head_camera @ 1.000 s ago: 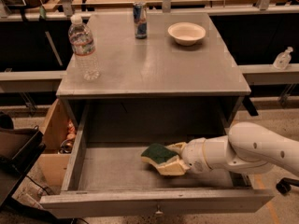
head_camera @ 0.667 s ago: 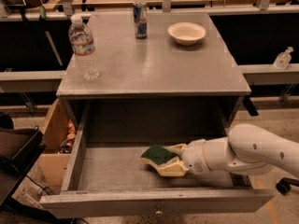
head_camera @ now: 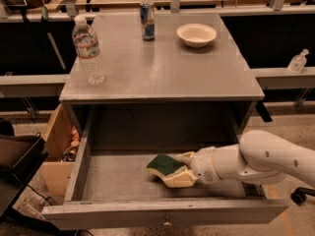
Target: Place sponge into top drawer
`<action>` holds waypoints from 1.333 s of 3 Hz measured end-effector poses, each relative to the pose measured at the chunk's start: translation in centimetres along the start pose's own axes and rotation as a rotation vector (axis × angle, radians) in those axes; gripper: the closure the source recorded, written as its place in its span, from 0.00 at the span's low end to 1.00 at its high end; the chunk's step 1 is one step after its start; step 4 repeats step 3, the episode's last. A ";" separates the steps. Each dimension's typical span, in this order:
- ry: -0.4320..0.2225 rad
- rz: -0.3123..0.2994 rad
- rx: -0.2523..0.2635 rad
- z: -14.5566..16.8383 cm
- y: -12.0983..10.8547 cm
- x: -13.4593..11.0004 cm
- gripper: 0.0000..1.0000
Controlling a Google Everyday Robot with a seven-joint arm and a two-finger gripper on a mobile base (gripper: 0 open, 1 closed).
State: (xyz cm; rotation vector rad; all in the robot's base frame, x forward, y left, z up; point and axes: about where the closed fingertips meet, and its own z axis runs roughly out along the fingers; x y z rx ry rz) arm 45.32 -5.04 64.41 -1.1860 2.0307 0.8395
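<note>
The top drawer (head_camera: 162, 214) of the grey cabinet is pulled fully out, its front panel and small centre knob toward the camera. My gripper (head_camera: 173, 169) reaches in from the right on a white arm, low inside the drawer. Its cream fingers (head_camera: 178, 177) are opening at the sponge (head_camera: 164, 164), which shows its dark green scrub layer upward with a pale edge. The sponge sits at or just above the drawer floor, right of centre; whether it touches the floor I cannot tell.
On the cabinet top (head_camera: 162, 73) stand a clear water bottle (head_camera: 88, 50) at the left, a blue can (head_camera: 146, 21) at the back and a cream bowl (head_camera: 196, 35) at the back right. A wooden box (head_camera: 56, 146) sits left of the drawer.
</note>
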 end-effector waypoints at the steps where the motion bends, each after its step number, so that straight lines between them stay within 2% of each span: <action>1: 0.001 -0.002 -0.002 0.1 0.1 -0.1 0.12; 2: 0.001 -0.004 -0.004 0.2 0.2 -0.1 0.00; 4: 0.001 -0.004 -0.005 0.2 0.2 -0.1 0.00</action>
